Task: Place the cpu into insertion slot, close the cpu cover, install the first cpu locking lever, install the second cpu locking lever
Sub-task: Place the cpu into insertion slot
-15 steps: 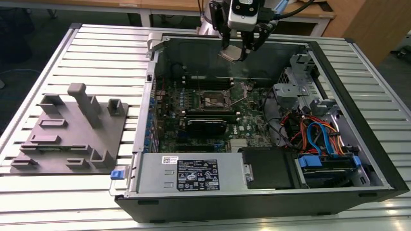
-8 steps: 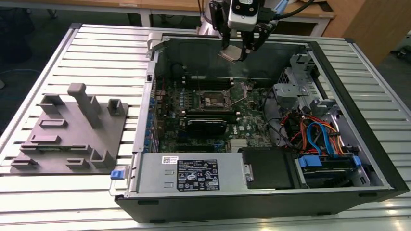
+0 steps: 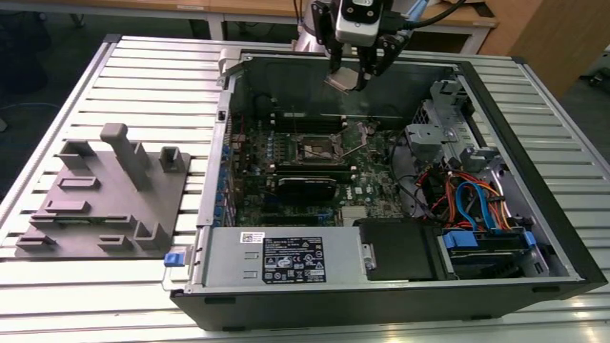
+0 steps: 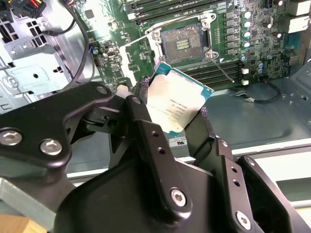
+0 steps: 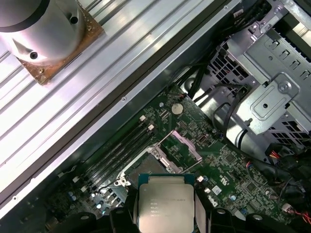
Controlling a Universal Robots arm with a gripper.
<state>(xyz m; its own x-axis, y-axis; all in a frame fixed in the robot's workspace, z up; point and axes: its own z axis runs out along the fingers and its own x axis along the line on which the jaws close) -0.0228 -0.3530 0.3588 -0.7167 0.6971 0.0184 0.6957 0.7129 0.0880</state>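
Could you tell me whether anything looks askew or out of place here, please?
Nothing looks damaged. The cpu, clamped in the gripper, sits turned against the open slot: in both wrist views their edges do not line up.

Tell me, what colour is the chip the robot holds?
The cpu is dull silver with a green edge, clearest in the second wrist view.

The cpu (image 5: 165,201), silvery top toward the camera, is clamped between the dark fingers (image 5: 127,214) of the pincer (image 5: 165,218). The insertion slot (image 5: 146,167) is seen just beyond it, partly hidden, the cpu cover (image 5: 186,145) swung open beside it. The slatted bench (image 5: 146,43) is noted outside the case.
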